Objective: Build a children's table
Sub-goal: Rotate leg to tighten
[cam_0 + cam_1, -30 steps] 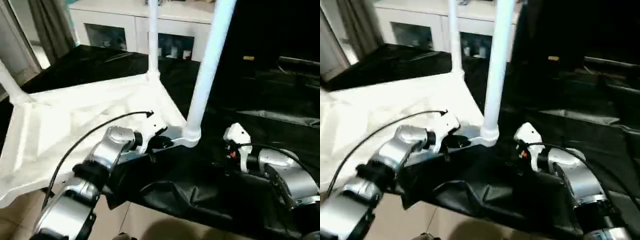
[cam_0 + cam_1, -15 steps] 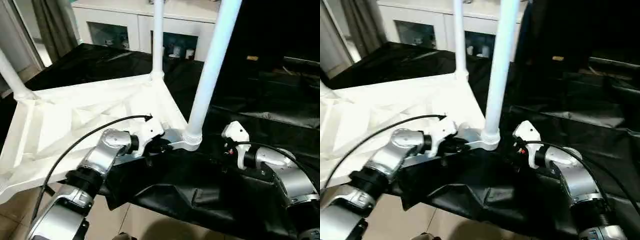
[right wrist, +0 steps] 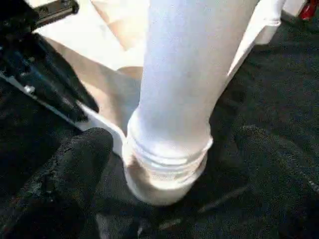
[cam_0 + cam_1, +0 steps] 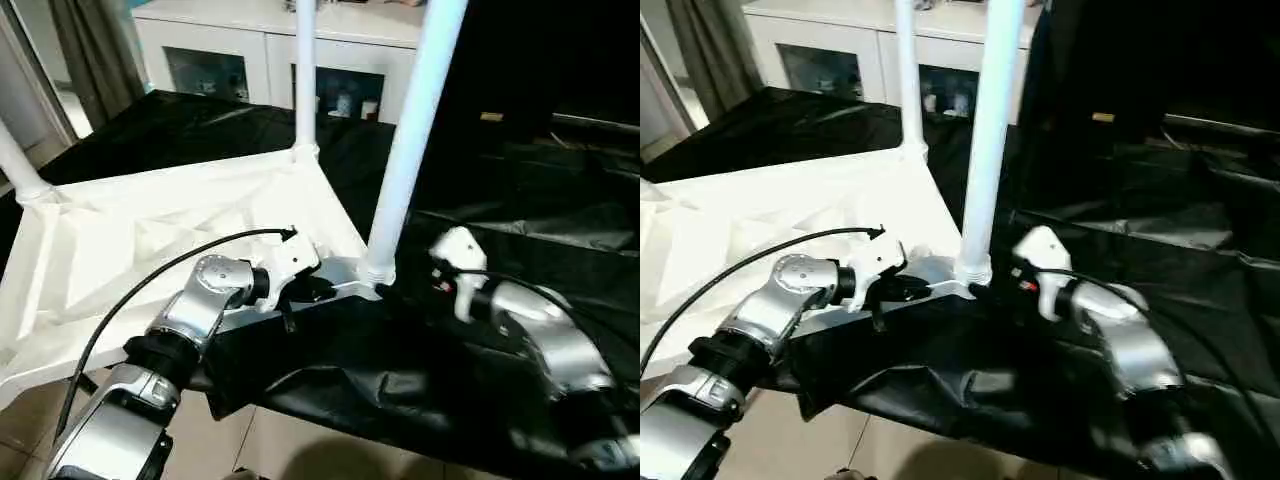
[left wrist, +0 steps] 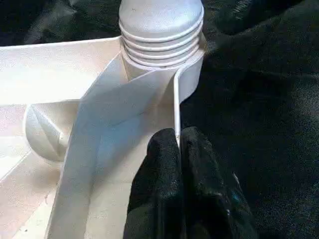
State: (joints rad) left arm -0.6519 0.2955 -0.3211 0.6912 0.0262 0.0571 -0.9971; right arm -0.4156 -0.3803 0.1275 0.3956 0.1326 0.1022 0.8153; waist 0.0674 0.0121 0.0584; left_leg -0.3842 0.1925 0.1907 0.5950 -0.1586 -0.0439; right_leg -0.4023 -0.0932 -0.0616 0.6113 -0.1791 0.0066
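The children's table (image 4: 150, 240) lies upside down on a black cloth, ribbed underside up. Its white legs stand upright: a near leg (image 4: 410, 130), a far leg (image 4: 305, 70) and one at the left corner (image 4: 15, 165). My left gripper (image 4: 318, 290) is shut on the thin rim of the top, just beside the near leg's corner socket (image 5: 162, 30); the rim edge runs between the black fingers (image 5: 159, 169). My right gripper (image 3: 172, 149) is open, with one finger (image 3: 65, 169) on either side of the near leg's base, not touching it.
A black cloth (image 4: 420, 380) covers the work surface, and its front edge drops to a tiled floor (image 4: 260, 450). The table top overhangs that edge at the left. A white cabinet with glass doors (image 4: 250, 60) stands behind, with a curtain (image 4: 95, 50) to its left.
My right gripper has edged closer to the near leg's base. The left gripper keeps its hold on the rim. The camera has shifted a little.
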